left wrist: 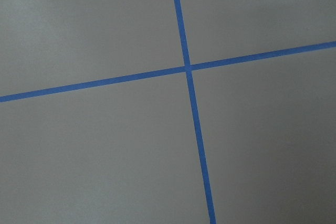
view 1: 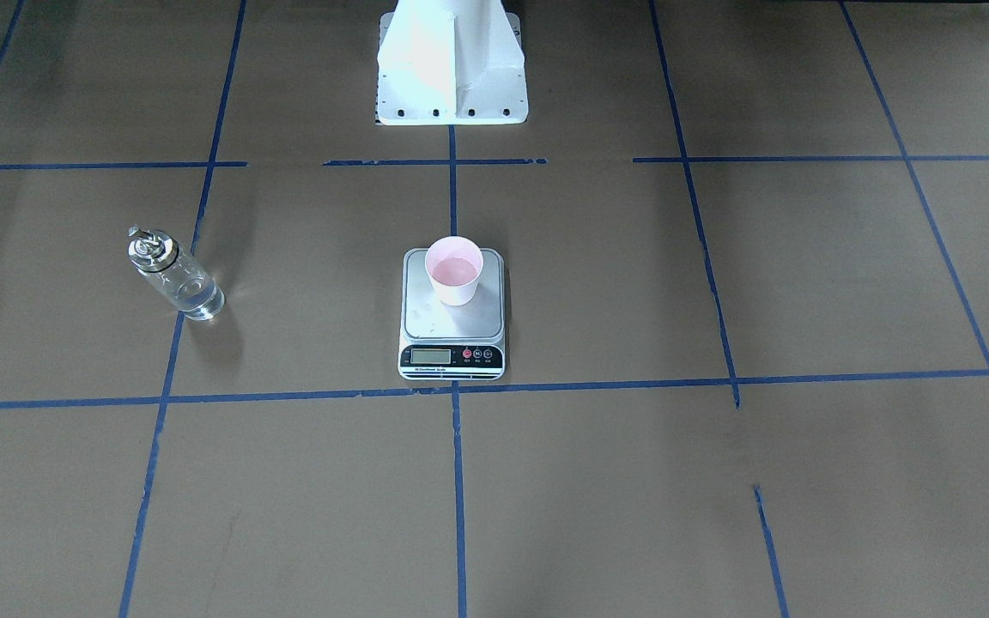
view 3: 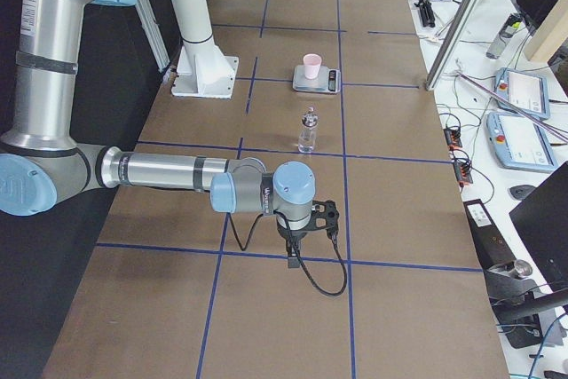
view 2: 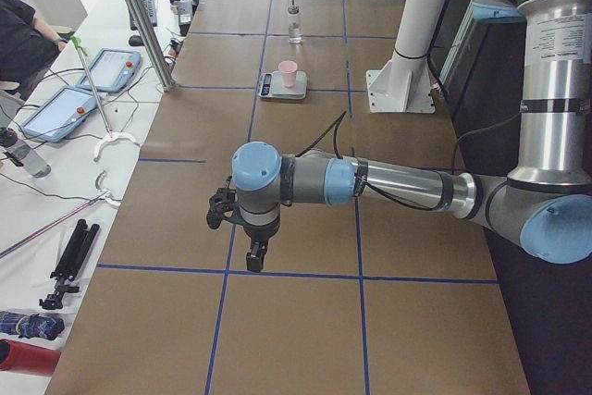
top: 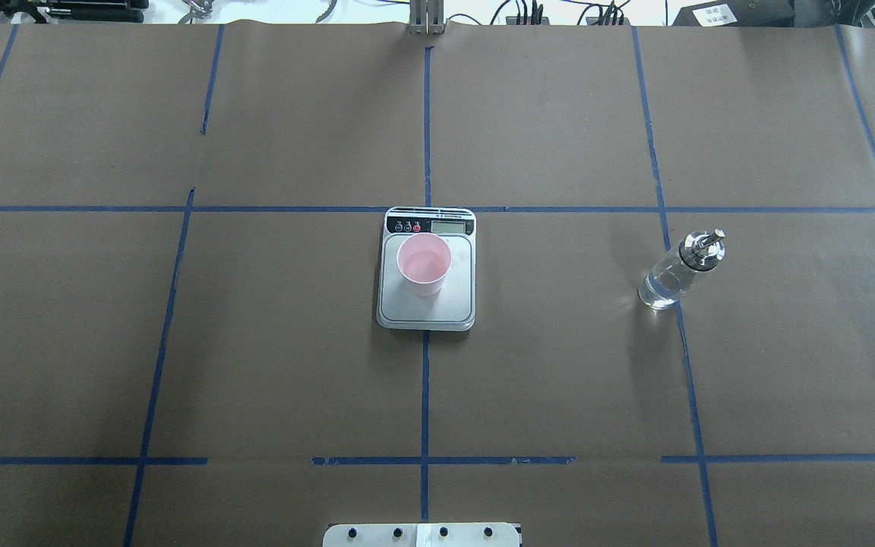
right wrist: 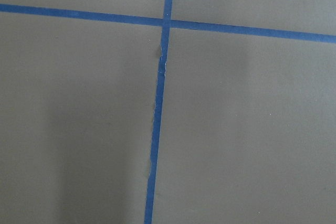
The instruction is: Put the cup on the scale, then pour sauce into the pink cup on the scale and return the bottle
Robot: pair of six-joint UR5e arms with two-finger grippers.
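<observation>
Left pincer point(view 2: 252, 256) hangs pointing down over the near end of the tabletop point(view 1: 632, 481) in the left-end view, close above a blue tape line point(view 2: 305, 277). It appears only in that side view, so I cannot tell how far its jaws are parted, and I see nothing in it. Its wrist camera shows only brown tabletop and a crossing of tape.

The right pincer point(view 3: 293, 256) hangs the same way at the opposite end, seen only from the right-end camera. I cannot tell its opening either, and nothing shows in its grip. Its wrist camera also gives me just tabletop and tape.

The scale point(view 1: 452, 324) lies flat at the middle of the tabletop, its display strip on the side away from the robot's base point(view 1: 452, 77). The cup point(view 1: 454, 273) stands upright on the steel platform, at about its middle. I cannot tell whether there is liquid in it. Both are well apart from either pincer.

The bottle point(view 1: 175, 276) stands upright on the tabletop on the robot's right side, on a tape line, well clear of the scale, with clear sauce point(view 1: 196, 296) in its lower part. From the right-end camera it lies between the right pincer and the scale, nearer that pincer than the cup is but apart from it.
</observation>
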